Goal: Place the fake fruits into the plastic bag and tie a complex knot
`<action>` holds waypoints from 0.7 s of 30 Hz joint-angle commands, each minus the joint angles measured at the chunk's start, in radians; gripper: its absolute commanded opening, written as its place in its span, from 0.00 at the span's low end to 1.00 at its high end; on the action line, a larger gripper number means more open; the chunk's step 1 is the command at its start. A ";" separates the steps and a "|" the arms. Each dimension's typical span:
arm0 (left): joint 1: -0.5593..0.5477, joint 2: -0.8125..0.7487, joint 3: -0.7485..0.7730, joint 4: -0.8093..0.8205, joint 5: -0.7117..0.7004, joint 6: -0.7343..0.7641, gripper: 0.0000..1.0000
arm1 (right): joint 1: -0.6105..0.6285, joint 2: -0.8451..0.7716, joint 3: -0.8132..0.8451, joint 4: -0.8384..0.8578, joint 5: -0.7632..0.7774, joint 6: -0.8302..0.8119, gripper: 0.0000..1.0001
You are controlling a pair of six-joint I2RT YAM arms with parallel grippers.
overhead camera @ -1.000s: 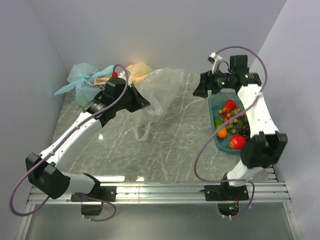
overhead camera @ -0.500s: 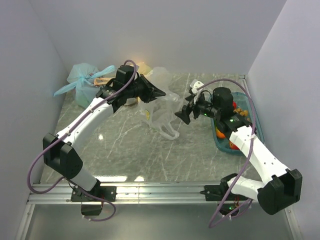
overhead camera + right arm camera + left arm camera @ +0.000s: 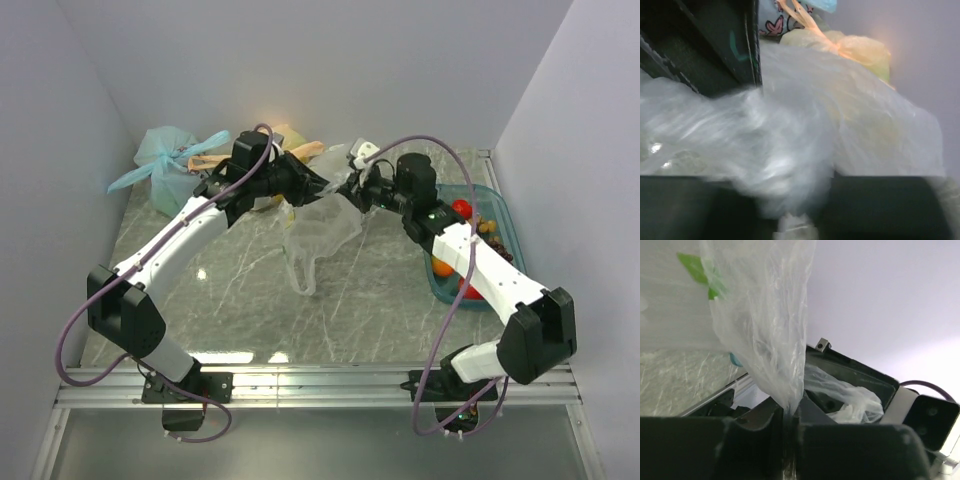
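The clear plastic bag point(image 3: 320, 232) hangs crumpled above the middle of the table, held up at its top by both grippers. My left gripper point(image 3: 312, 182) is shut on a gathered strip of the bag point(image 3: 760, 330), which runs down between its narrow jaws point(image 3: 787, 425). My right gripper point(image 3: 347, 190) faces it from the right, shut on a bunch of the bag point(image 3: 790, 145) at its jaws point(image 3: 795, 210); that view is blurred. The fake fruits point(image 3: 461, 208) lie in the blue tray point(image 3: 503, 210), partly hidden by the right arm.
A knotted light blue bag point(image 3: 165, 165) and an orange-yellow bag point(image 3: 288, 138) sit at the back left near the wall. The blue tray stands along the right wall. Grey walls close in the left, back and right sides.
My right arm swung left from above the tray to the bag and shut on it. My left gripper shifted right with the bag, which now hangs between both grippers.
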 commanded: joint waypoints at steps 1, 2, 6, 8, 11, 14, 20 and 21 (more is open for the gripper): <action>0.038 -0.060 -0.006 0.087 0.028 0.028 0.15 | -0.004 0.006 0.142 -0.115 -0.090 0.024 0.00; 0.079 -0.071 -0.015 0.121 0.031 0.125 0.20 | -0.012 0.006 0.159 -0.141 -0.122 0.076 0.00; 0.202 -0.135 -0.006 0.104 -0.009 0.414 0.61 | -0.035 0.024 0.282 -0.282 -0.295 0.277 0.00; 0.277 -0.164 -0.023 0.100 -0.036 0.514 0.79 | -0.046 0.038 0.299 -0.284 -0.357 0.442 0.00; 0.328 -0.210 -0.023 0.078 -0.009 0.693 0.91 | -0.067 0.040 0.279 -0.209 -0.404 0.664 0.00; 0.322 -0.261 -0.037 0.008 -0.013 0.885 0.99 | -0.093 0.041 0.236 -0.092 -0.447 0.870 0.00; 0.243 -0.447 -0.210 -0.028 -0.096 1.207 0.99 | -0.139 0.090 0.187 0.110 -0.543 1.179 0.00; 0.238 -0.468 -0.222 -0.037 -0.090 1.223 0.99 | -0.139 0.099 0.180 0.154 -0.549 1.200 0.00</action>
